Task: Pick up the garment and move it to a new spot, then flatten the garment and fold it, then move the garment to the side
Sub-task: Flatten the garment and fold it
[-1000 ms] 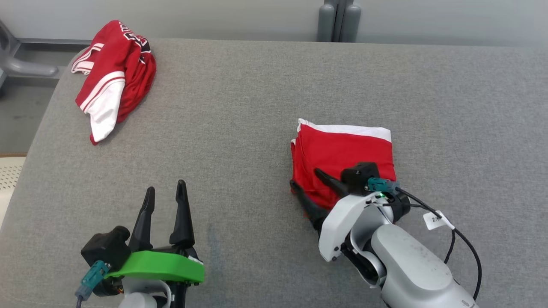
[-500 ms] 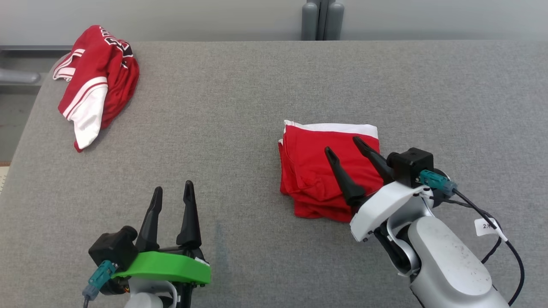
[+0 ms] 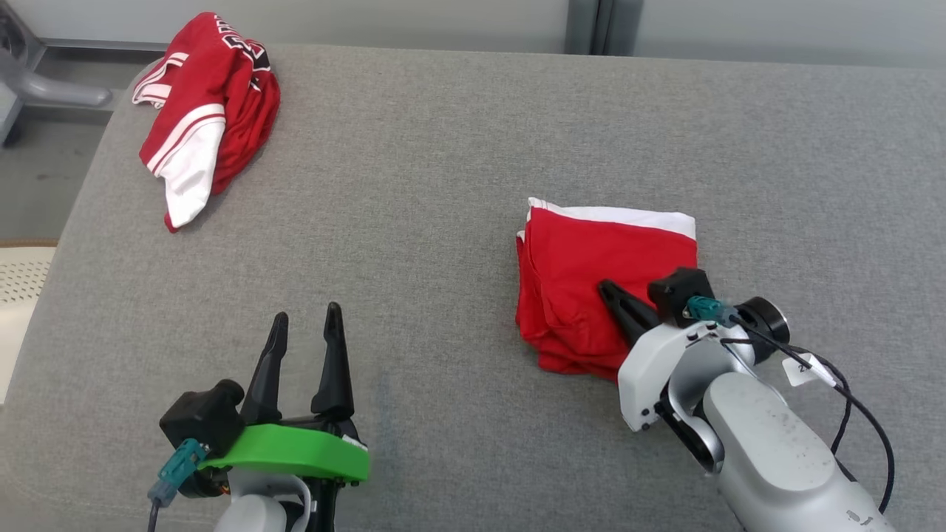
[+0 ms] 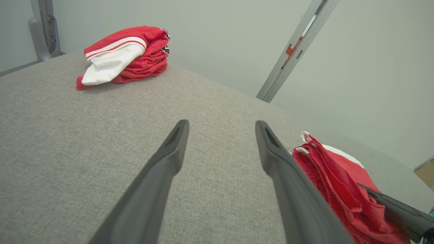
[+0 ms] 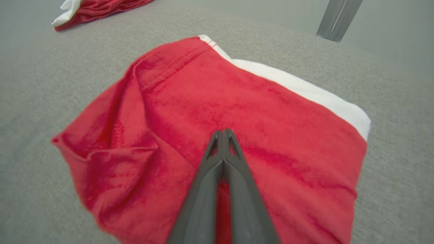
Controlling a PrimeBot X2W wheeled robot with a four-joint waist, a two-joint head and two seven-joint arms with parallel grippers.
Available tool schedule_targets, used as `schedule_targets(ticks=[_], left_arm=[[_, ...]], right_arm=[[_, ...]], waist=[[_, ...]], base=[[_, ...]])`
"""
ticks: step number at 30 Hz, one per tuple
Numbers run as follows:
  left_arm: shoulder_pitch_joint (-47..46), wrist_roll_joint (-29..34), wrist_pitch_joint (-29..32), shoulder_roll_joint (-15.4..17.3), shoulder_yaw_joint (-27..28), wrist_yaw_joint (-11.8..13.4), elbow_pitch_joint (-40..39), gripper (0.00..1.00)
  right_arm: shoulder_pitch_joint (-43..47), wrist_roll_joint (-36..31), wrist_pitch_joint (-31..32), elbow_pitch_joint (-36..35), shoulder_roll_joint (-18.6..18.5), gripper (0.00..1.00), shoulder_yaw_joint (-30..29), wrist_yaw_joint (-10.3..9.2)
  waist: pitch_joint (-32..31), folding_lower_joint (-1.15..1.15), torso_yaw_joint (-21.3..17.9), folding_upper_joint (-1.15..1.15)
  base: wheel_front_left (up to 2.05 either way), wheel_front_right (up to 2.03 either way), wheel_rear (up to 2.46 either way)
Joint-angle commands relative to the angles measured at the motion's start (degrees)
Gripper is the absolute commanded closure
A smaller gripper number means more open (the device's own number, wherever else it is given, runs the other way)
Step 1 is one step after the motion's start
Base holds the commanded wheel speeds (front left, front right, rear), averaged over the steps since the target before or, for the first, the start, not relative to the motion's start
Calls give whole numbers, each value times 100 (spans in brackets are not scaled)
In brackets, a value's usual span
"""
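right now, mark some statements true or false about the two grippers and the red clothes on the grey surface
1. The right gripper is shut, pointing over the folded garment. True.
2. The left gripper holds the crumpled jersey. False: it is open and empty, and the jersey lies at the far left corner.
3. The folded garment has a white band along its far edge. True.
4. The two red clothes touch. False: bare grey surface lies between them.
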Motion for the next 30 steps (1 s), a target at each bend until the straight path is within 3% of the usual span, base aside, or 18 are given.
schedule_targets(ticks=[1, 14, 22, 23, 24, 25, 26, 30], left_arm=[[-73, 17, -26, -2, 33, -17, 3, 0], [-48, 69, -25, -49, 140, -38, 18, 0], [-41, 109, -25, -73, 267, -63, 99, 0], [-51, 137, -25, -62, 281, -64, 108, 0], [-71, 179, -25, -38, 290, -73, 125, 0], [-93, 220, -25, -18, 296, -85, 129, 0], [-123, 276, -25, 1, 303, -91, 139, 0], [-178, 505, -19, 52, 346, -106, 153, 0]], right_arm=[[-56, 103, -62, 61, 48, 100, 120, -2], [76, 714, -321, 243, 400, 100, 1309, -2], [-166, 697, -819, 324, 483, 100, 1384, -2], [-167, 669, -927, 318, 488, 82, 1319, -2], [-154, 638, -1040, 294, 496, 25, 1228, -2], [-147, 617, -1117, 264, 503, 5, 1131, -2], [-126, 580, -1196, 209, 507, 0, 982, -2], [126, 399, -1346, -94, 520, 0, 331, -2]], waist=[[32, 0, 85, 0], [74, 0, 29, 0], [-2, 0, -164, 0], [-33, 0, -194, 0], [-79, 0, -230, 0], [-123, 0, -261, 0], [-177, 0, -296, 0], [-389, 0, -432, 0]], base=[[0, 0, 0], [0, 0, 0], [0, 0, 0], [0, 0, 0], [0, 0, 0], [0, 0, 0], [0, 0, 0], [0, 0, 0]])
